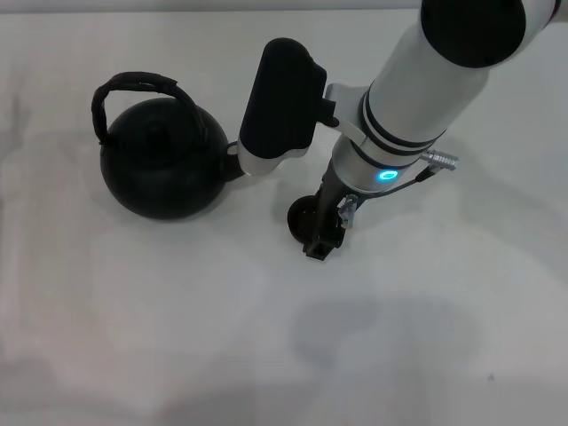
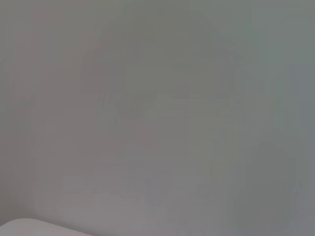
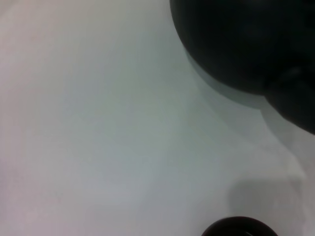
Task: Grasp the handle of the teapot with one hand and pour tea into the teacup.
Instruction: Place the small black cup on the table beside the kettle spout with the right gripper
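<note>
we see a white table (image 1: 177,337) filling the head view. our right arm (image 1: 426,98) reaches in from the upper right and slants down toward the middle. the teapot (image 1: 164,169) sits upright on the table at the left, its spout pointing right and partly hidden behind the black camera block (image 1: 280,98) on the wrist. the handle (image 1: 133,89) arches over the pot's top, free of any grip. the right gripper (image 1: 321,241) hangs low over the table just right of the pot, apart from it; we cannot tell how its fingers stand. the teacup (image 1: 302,217) rests on the table right beside the gripper, mostly hidden by it. in the right wrist view the pot's dark belly and the cup's rim (image 3: 239,227) show at opposite edges. our left gripper is out of sight.
</note>
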Robot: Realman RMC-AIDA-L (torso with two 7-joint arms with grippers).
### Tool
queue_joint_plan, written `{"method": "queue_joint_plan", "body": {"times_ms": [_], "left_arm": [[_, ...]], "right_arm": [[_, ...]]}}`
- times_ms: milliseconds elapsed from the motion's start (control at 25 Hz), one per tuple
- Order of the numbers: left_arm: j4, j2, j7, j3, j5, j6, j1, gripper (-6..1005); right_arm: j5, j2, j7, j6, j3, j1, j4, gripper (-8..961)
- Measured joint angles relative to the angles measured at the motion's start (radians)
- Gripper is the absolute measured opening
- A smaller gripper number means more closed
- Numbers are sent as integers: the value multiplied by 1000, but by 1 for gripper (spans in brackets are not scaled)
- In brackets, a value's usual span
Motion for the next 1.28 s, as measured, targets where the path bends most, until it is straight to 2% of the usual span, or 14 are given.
{"method": "queue_joint_plan", "body": {"times_ms": [600,1040,1280], "left_arm": [[6,1,-5,3,0,1,0,880],[6,1,-5,2,0,2,0,879],[7,1,-5,-2,-2,3,0,879]], "right_arm": [[13,0,7,-9,-40,6,-12,719],[13,0,11,-31,-27,-3,-21,869],[28,0,21,-75,-23,-9,-28,868]]}}
